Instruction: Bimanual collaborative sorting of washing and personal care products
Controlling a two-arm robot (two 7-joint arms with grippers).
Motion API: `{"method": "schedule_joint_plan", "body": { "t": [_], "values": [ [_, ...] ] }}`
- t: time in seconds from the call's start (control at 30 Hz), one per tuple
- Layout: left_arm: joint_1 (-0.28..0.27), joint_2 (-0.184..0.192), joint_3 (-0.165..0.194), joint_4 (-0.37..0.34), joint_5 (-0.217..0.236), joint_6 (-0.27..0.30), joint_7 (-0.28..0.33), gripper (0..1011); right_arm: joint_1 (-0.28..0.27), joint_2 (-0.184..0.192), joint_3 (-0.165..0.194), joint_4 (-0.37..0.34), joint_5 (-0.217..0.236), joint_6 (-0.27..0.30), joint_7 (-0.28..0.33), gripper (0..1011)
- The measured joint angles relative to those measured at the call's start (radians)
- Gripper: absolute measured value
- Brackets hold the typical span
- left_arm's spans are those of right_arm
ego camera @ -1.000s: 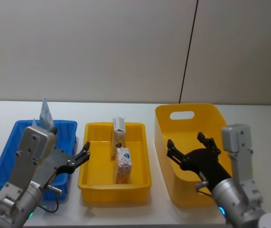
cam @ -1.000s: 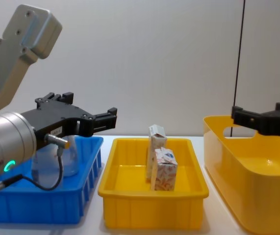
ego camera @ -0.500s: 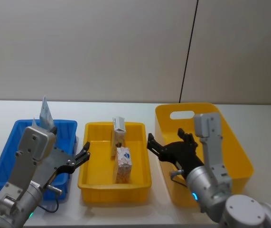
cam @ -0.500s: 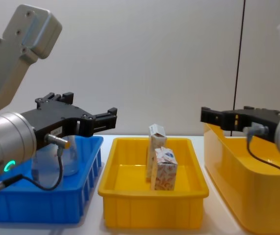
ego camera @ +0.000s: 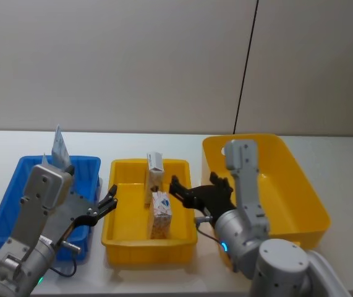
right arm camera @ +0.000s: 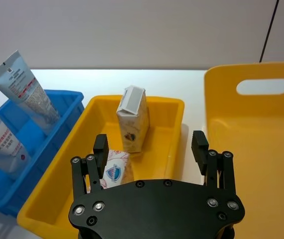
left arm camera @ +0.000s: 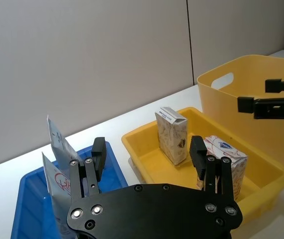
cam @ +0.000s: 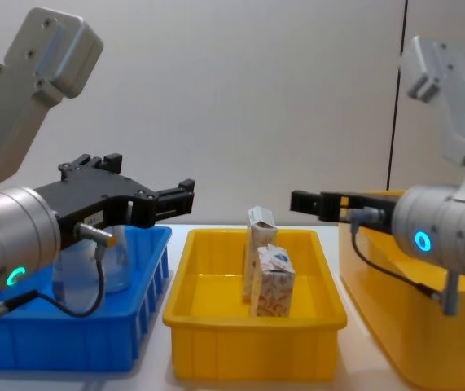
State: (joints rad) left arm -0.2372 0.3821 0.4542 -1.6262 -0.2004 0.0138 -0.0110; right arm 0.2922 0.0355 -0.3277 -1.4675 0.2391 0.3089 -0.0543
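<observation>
**Gripper state.** The right gripper (ego camera: 191,195) is wide open and holds nothing. It hangs above the right rim of the yellow tray (ego camera: 148,244). The left gripper (ego camera: 105,204) is also spread open and empty, between the blue bin (ego camera: 3,210) and the tray's left rim.

**Location of items.** Directions are as read in the head view.
- The small orange-patterned carton (ego camera: 161,213) stands upright in the tray, near the right gripper at its 8 o'clock.
- The taller cream carton (ego camera: 153,176) stands upright just behind the small one, at the right gripper's 10 o'clock.
- The tall yellow bin (ego camera: 300,185) sits on the worktop (ego camera: 164,139) at the right gripper's 3 o'clock.
- The large white tube (right arm camera: 0,134) and the bluish tube (right arm camera: 25,82) lean upright in the blue bin, at the left gripper's 10 o'clock.

**Step in hand.** This appears to be the approach to a carton pick from the tray. Which carton is the target cannot be told.

**Next move.** The gripper would need to descend with its jaws either side of one carton. The two cartons stand close together, so the jaws must avoid knocking the neighbour.

**Markings.**
- The small carton carries a blue shield-shaped logo. Its wording is not legible.
- The cream carton bears a dark emblem low on one face.
- The large tube shows red print and the bluish tube shows lines of fine text. Neither can be read.
</observation>
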Motion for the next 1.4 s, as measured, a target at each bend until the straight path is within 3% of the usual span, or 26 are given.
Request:
{"method": "schedule_joint_plan", "body": {
  "t": [0.8, 1.4],
  "values": [
    [0.000, 0.000, 0.000, 0.000, 0.000, 0.000, 0.000, 1001, 0.072, -0.146, -0.001, 0.120, 0.015, 0.168, -0.073, 1003],
    [0.000, 0.000, 0.000, 0.000, 0.000, 0.000, 0.000, 1001, 0.133, -0.196, 0.023, 0.245, 0.022, 0.224, -0.099, 1004]
  ]
}}
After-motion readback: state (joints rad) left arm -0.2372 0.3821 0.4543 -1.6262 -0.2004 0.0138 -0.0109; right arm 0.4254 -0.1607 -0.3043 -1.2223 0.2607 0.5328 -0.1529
